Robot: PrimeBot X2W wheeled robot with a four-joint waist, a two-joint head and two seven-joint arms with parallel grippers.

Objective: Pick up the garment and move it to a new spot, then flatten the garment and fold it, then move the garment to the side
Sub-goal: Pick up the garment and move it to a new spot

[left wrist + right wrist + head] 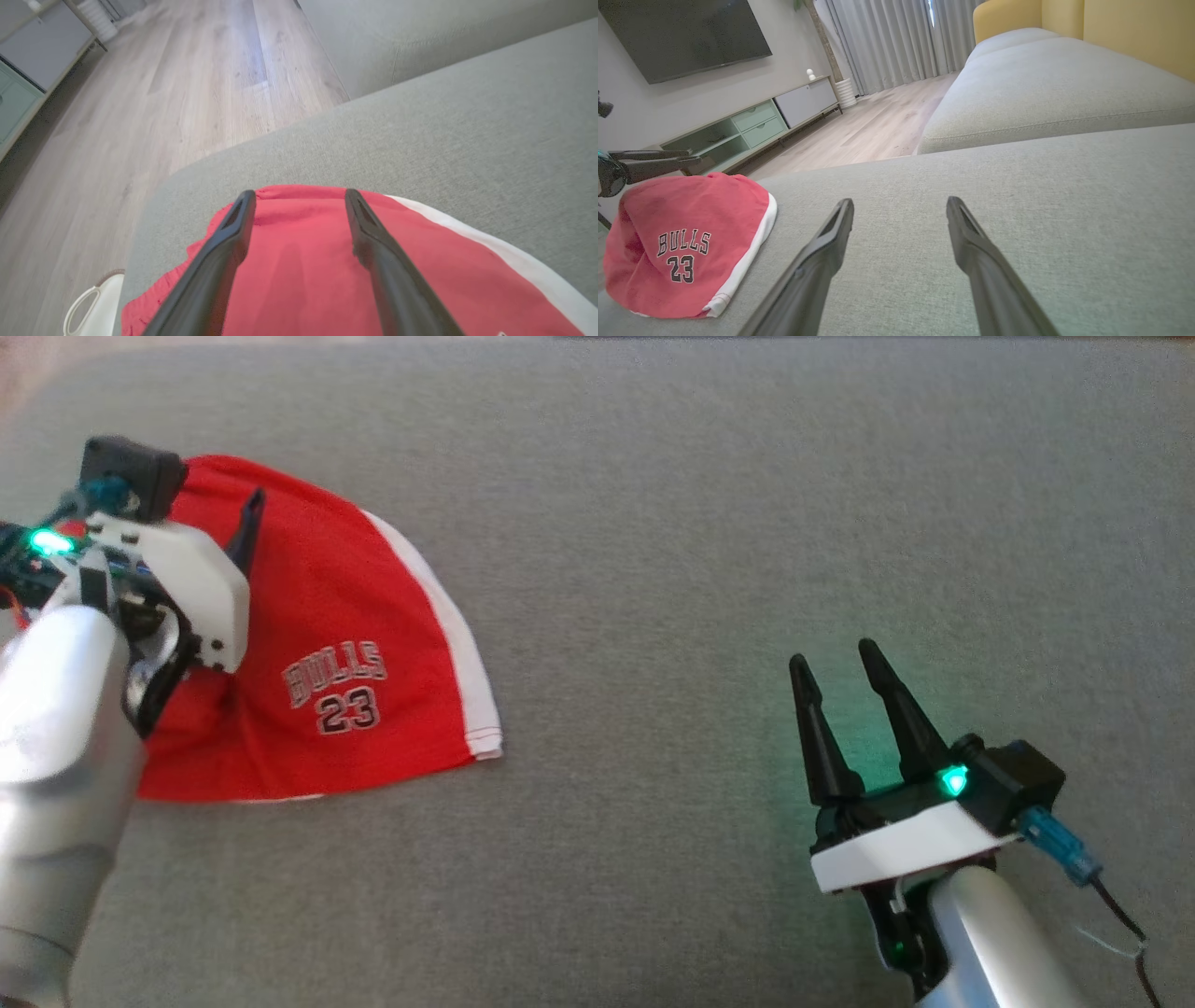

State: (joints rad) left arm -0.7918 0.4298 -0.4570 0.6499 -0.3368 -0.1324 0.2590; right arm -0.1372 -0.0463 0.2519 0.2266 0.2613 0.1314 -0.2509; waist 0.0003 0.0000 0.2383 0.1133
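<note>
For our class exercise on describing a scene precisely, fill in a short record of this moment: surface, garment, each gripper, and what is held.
surface: grey sofa cushion
garment: red garment with white trim, printed BULLS 23, lying doubled over on the cushion at the robot's left
left gripper: left gripper open, fingers above the garment; whether they touch it cannot be told
right gripper: right gripper open, over bare cushion, apart from the garment
held: nothing gripped
</note>
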